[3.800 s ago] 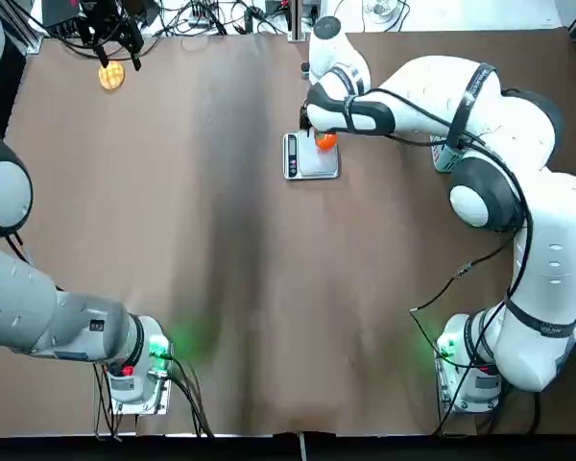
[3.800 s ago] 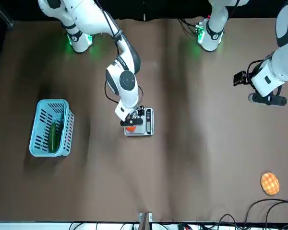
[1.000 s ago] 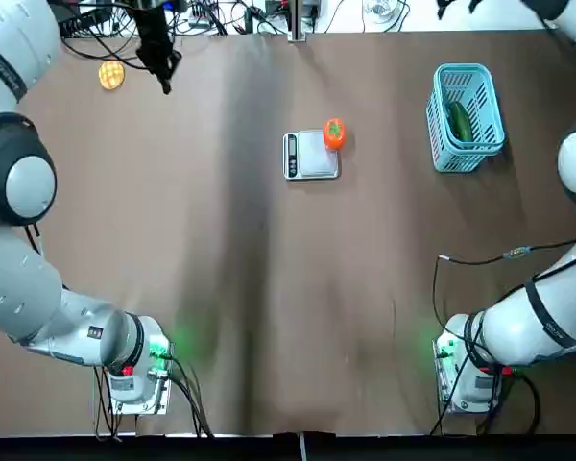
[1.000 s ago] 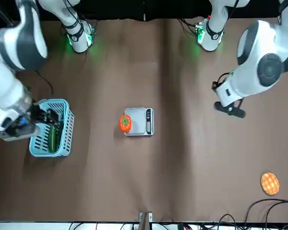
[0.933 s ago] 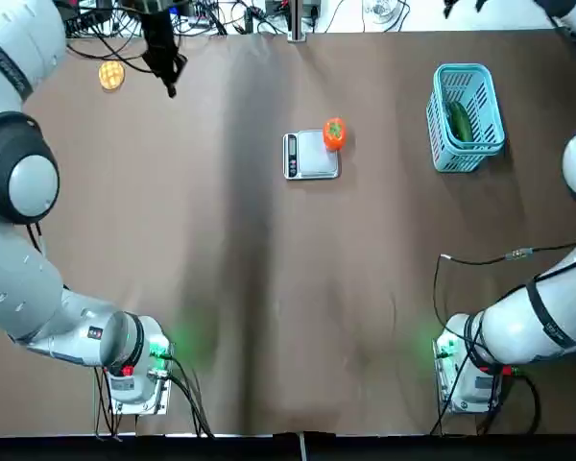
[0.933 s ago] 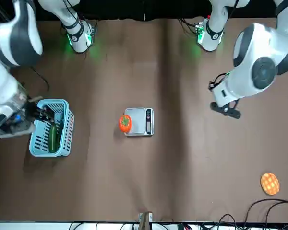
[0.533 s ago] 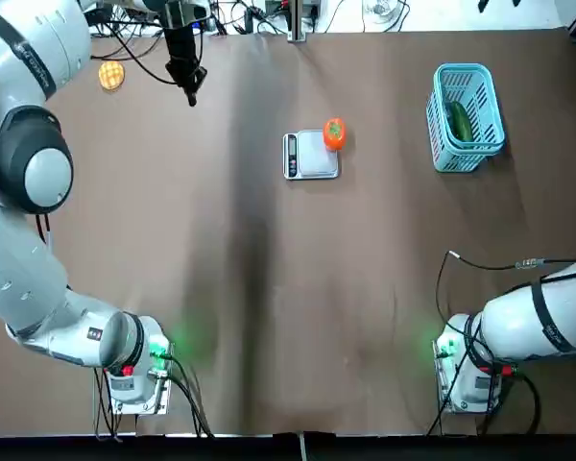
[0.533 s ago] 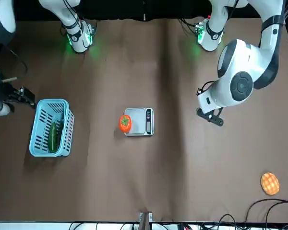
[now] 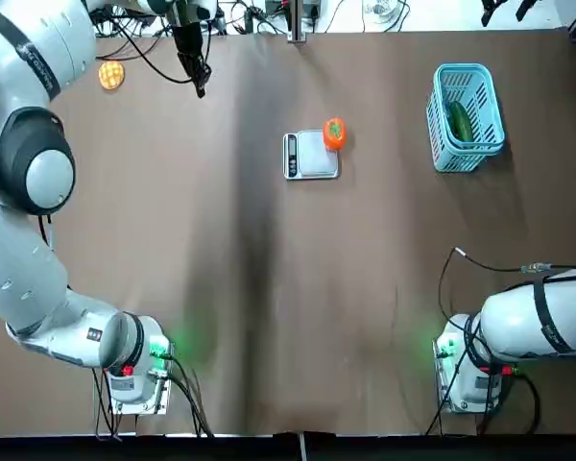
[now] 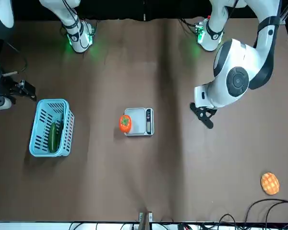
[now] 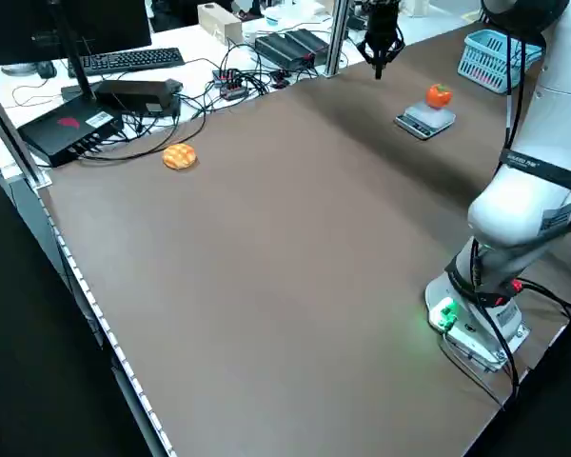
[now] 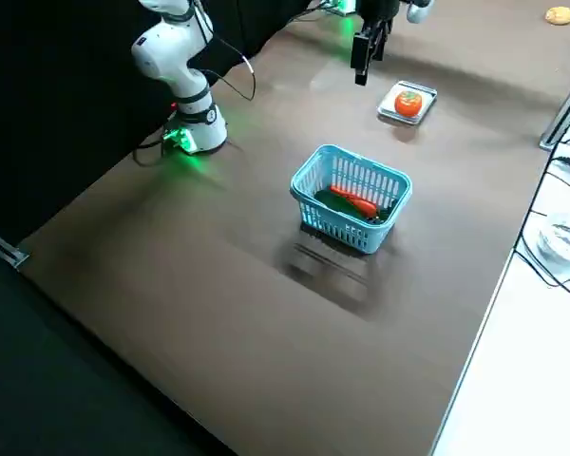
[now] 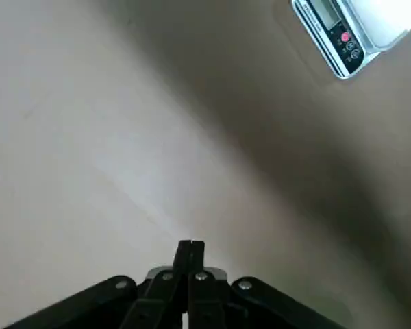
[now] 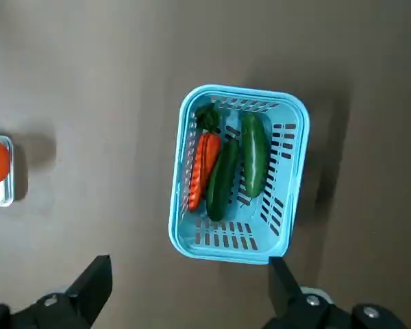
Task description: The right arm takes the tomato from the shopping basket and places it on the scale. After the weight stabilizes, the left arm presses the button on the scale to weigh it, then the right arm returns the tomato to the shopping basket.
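Orange-red tomato [image 9: 334,133] rests on the right edge of the scale [image 9: 311,156], with both claws well away from it.

You'll find the left gripper [image 10: 205,117] hanging pressed together over bare table to the left of the scale; its wrist view shows the two fingers [image 13: 190,252] touching and the scale's dark button strip at the corner. Your right gripper [image 10: 25,89] sits high over the shopping basket [image 9: 467,117], spread wide. Its wrist view lets you see a carrot [image 14: 203,169] lying among two cucumbers [image 14: 254,153] in the basket. A waffle disc [image 9: 110,75] lies at the far left corner. Nothing stands between the left gripper and the scale.
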`<action>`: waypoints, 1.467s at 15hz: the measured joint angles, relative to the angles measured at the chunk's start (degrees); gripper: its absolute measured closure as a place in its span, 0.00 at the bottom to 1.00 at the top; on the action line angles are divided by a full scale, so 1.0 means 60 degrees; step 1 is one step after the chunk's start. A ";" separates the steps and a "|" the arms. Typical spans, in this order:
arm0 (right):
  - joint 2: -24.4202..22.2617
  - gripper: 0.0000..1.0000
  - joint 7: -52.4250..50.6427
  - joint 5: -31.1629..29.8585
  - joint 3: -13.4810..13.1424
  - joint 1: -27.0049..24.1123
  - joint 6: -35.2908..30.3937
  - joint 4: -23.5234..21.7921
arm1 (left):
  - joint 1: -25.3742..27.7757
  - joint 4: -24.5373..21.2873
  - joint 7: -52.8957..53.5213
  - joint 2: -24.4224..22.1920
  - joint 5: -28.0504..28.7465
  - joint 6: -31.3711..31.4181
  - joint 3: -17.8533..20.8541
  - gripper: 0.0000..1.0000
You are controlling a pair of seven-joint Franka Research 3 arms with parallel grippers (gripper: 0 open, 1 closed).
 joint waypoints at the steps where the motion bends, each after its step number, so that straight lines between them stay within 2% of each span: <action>1: -0.0007 0.00 0.0002 0.0000 0.0023 0.0000 0.0001 -0.0034 | -0.0052 0.0000 0.0223 0.0023 0.0070 0.0064 -0.0009 0.99; 8: -0.0011 0.00 0.0007 0.0001 0.0096 0.0000 0.0050 -0.0055 | -0.0342 0.0004 0.2020 0.0072 0.0868 0.0490 -0.0095 0.99; 16: -0.0012 0.00 0.0007 0.0002 0.0173 0.0008 0.0190 -0.0083 | -0.0350 0.0012 0.2476 0.0126 0.0878 0.0506 -0.0240 0.99; 22: -0.0012 0.00 0.0007 0.0002 0.0179 0.0008 0.0212 -0.0098 | -0.0701 0.0266 0.2677 0.0627 0.1081 0.1014 -0.0404 0.99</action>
